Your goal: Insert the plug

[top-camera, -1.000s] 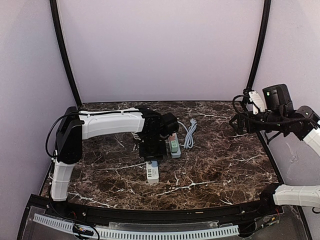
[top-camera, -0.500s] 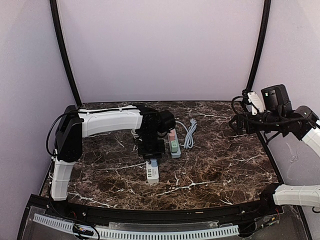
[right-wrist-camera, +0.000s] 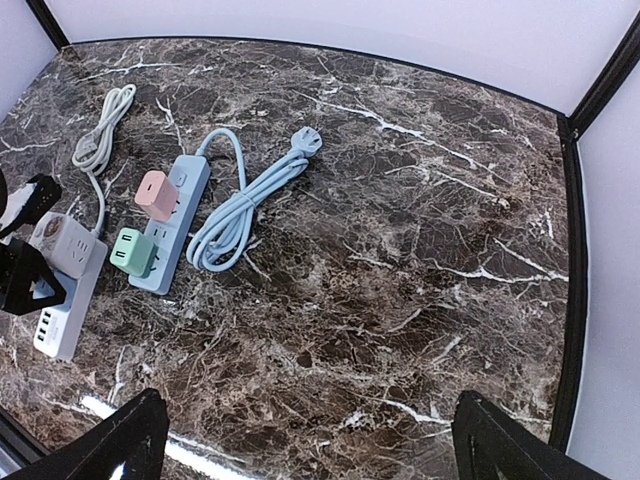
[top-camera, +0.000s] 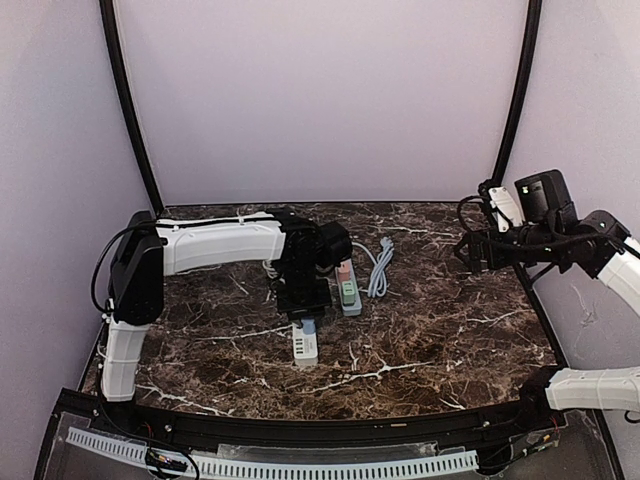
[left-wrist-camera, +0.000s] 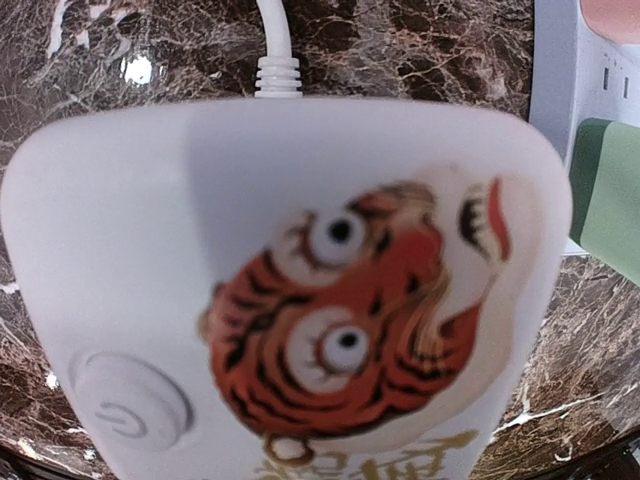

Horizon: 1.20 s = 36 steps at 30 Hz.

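Reading your left gripper low over the white power strip, its jaws' state not visible to you | right gripper held high, jaws spread, empty | light-blue plug lying loose on the surface, beyond the blue power strip

Dark veined marble table stands enclosed by plain lilac walls.

Lab robot booth: plain lilac walls, black frame poles, marble-patterned tabletop

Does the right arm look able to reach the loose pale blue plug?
Likely yes: the pale blue plug lies exposed on the marble tabletop, the right gripper hangs open, the left gripper well aside.
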Available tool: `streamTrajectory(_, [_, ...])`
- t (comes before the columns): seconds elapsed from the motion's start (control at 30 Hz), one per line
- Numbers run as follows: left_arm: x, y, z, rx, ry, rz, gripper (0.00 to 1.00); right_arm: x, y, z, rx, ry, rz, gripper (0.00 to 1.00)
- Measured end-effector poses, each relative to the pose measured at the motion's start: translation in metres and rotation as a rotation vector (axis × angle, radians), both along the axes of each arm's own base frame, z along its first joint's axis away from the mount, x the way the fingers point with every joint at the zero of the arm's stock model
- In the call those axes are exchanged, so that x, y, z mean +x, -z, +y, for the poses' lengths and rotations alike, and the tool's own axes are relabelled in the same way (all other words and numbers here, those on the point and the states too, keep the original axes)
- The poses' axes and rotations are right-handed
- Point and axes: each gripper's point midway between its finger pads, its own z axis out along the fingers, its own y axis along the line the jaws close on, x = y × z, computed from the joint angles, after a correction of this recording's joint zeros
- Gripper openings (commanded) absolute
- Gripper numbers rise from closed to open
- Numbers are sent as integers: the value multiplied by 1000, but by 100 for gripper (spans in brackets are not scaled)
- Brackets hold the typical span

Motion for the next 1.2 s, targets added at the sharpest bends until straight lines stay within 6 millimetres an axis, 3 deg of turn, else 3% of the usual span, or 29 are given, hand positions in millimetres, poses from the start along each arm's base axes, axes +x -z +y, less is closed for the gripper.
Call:
streamTrajectory(0.43, [6, 1, 2, 49, 253, -31, 1, -1, 3, 4, 2, -18, 7, 99])
streamTrajectory(0.8, [4, 1, -1, 27, 124, -5, 1, -1, 3, 4, 2, -19, 6, 99])
streamTrajectory(1.2, [6, 1, 1, 38, 120, -19, 5, -1, 3, 4, -1, -21, 5, 99])
